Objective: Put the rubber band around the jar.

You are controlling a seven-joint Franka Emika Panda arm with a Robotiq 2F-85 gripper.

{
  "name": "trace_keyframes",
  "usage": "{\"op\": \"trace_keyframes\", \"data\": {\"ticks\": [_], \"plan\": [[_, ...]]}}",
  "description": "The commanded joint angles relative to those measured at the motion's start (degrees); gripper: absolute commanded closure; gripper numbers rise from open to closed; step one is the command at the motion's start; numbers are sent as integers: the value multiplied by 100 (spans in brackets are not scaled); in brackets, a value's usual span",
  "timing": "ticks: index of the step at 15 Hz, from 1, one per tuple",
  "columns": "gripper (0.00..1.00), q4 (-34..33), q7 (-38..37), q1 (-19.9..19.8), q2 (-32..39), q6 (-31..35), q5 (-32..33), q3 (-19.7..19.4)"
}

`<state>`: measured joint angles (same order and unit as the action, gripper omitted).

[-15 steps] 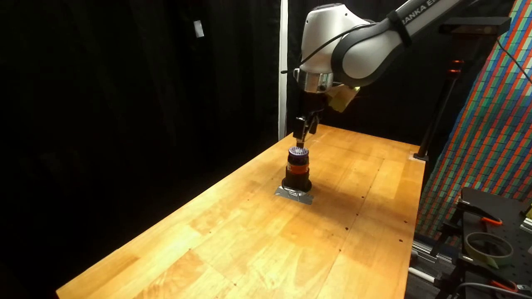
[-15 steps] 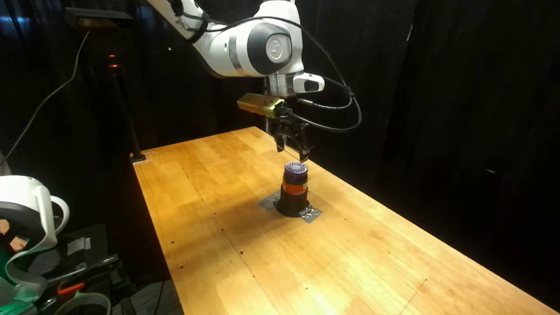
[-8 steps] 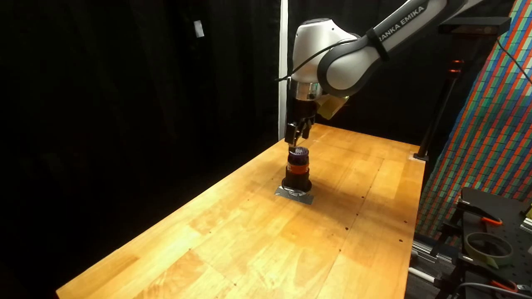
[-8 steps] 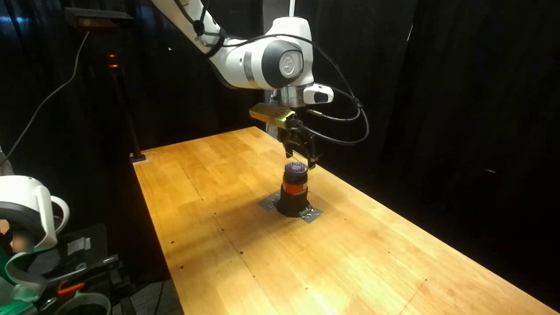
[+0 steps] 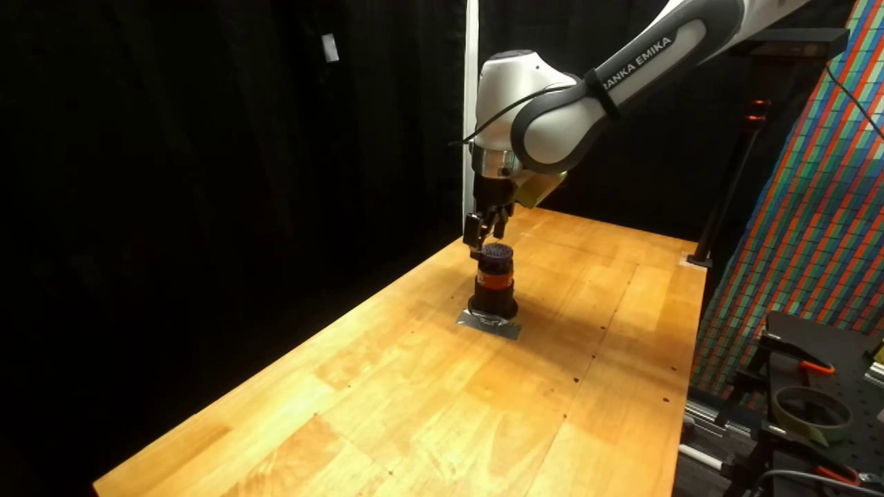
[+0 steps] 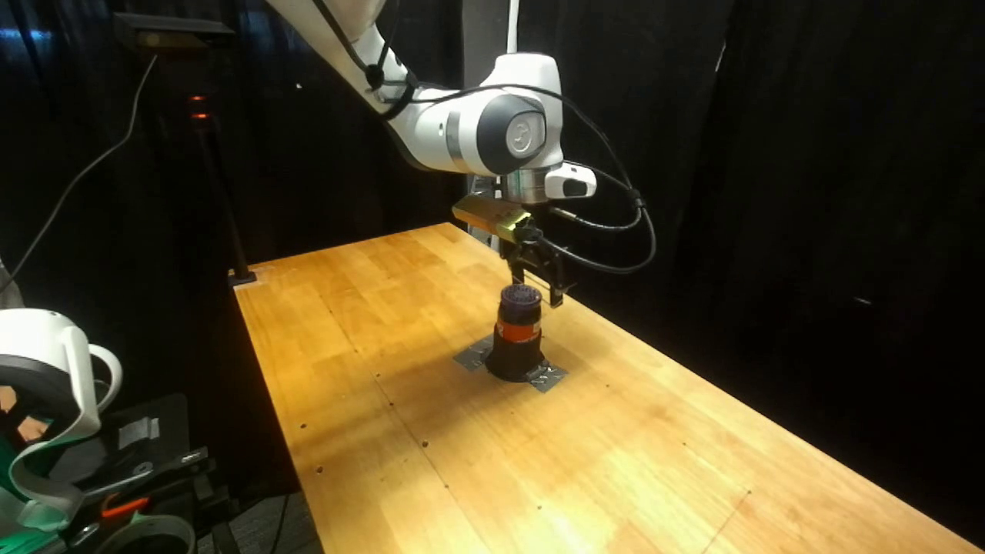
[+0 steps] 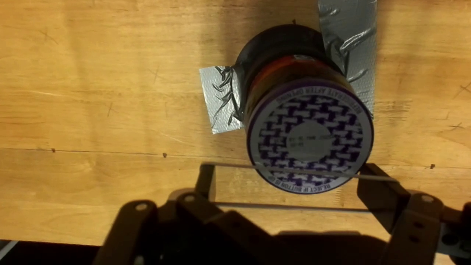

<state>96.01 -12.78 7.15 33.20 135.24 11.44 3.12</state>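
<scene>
The jar (image 6: 519,330) stands upright in a black base (image 6: 514,362) on the wooden desk (image 5: 442,414), and grey tape (image 7: 349,44) runs from that base onto the wood on two sides. An orange label wraps the jar's middle in both exterior views. Seen from the wrist, its lid (image 7: 311,141) is white and purple in a woven pattern (the print near the edge reads "REFRIGERATE AFTER OPENING" and, across from it, "REJECT IF BUTTON IS UP").

The tool (image 7: 294,187) points down just beside the top of the jar, released, its fingers (image 7: 206,184) spread well apart. The rubber band (image 7: 294,207) is stretched around those fingers, so two thin strands run from finger to finger. In the wrist view a strand crosses over the lid close to its edge, while its twin passes over bare wood; whether the band touches the lid I cannot tell.

The arm (image 5: 556,134) reaches in from above, with a gold-coloured box (image 6: 491,215) just above the tool. A roll of tape (image 5: 832,431) lies on a black stand (image 5: 846,352) next to the desk.
</scene>
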Motion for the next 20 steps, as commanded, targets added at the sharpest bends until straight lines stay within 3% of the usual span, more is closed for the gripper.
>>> {"op": "trace_keyframes", "data": {"ticks": [1, 6, 20], "plan": [[0, -327, 122, 75, 243, -119, -243, -79], [0, -259, 307, 18, 282, -355, -495, -3], [0, 1025, 867, -227, -573, -418, -1079, 129]]}}
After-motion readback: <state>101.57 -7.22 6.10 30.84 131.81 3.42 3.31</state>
